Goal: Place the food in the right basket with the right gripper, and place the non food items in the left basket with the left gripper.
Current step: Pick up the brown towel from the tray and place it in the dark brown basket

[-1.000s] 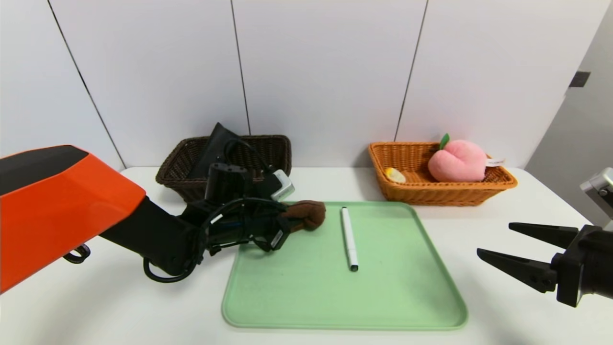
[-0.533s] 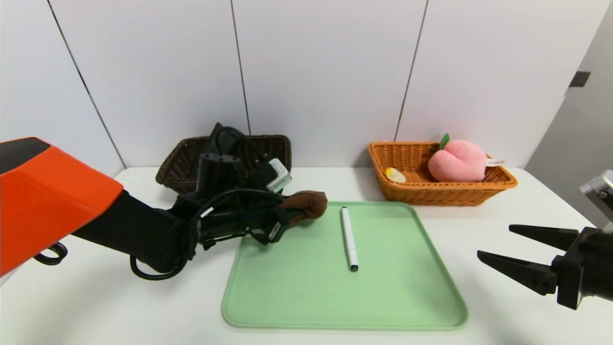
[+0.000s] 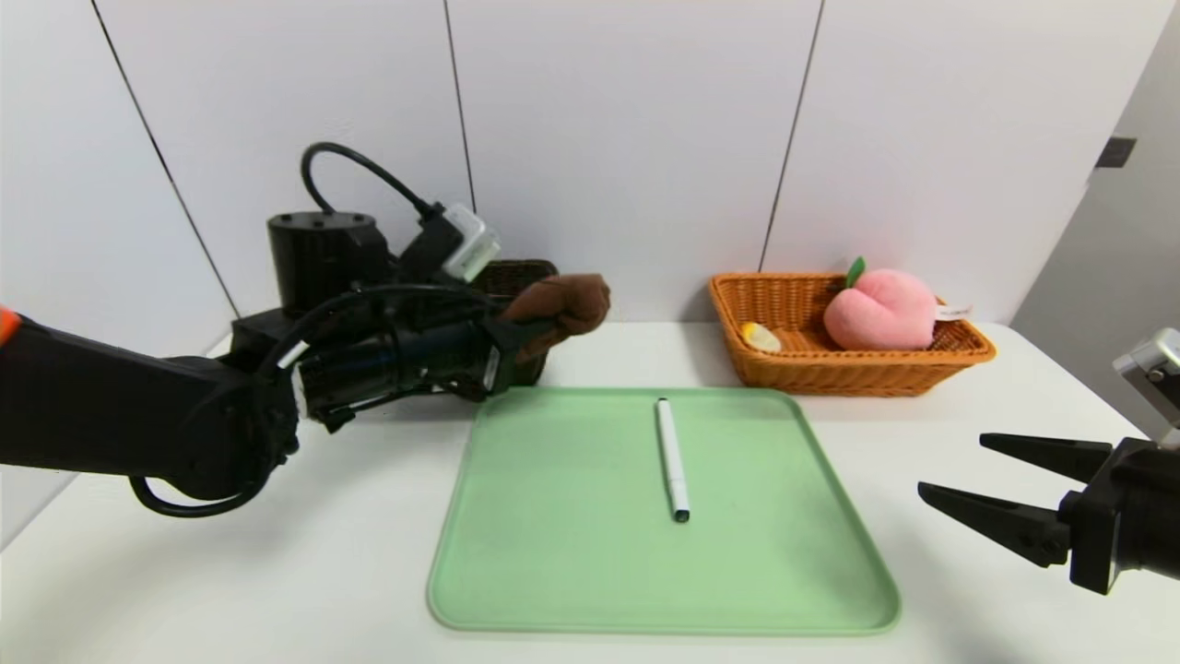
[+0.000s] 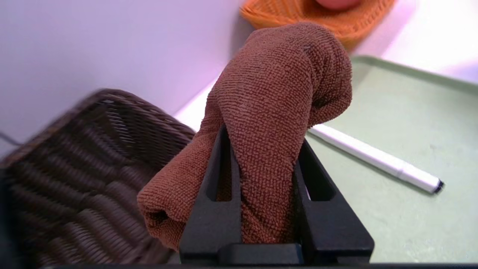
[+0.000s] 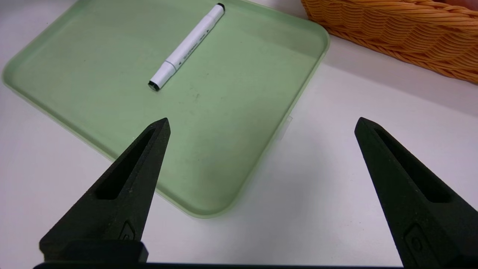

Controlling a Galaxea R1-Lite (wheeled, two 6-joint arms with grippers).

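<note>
One brown cloth bundle is pinched in the left gripper, its long axis level and pointing to three o'clock, beside the one dark basket. One marker lies twelve-to-six on the tray. The orange basket holds two foods. The right gripper is spread wide, holding nothing.

1. We note the soft brown terry cloth bundle: rust-brown, fine looped texture.
2. Rectangular wicker basket on the left: dark brown weave.
3. Rectangular wicker basket on the right: light orange-tan weave.
4. Round plush peach: pink, green leaf.
5. Small round piece beside it: orange and white.
6. Slim marker pen: white barrel, dark tip.
7. Flat rounded tray: plain pale green.
8. Tabletop: white.
9. Both sets of gripper fingers: matte black.
</note>
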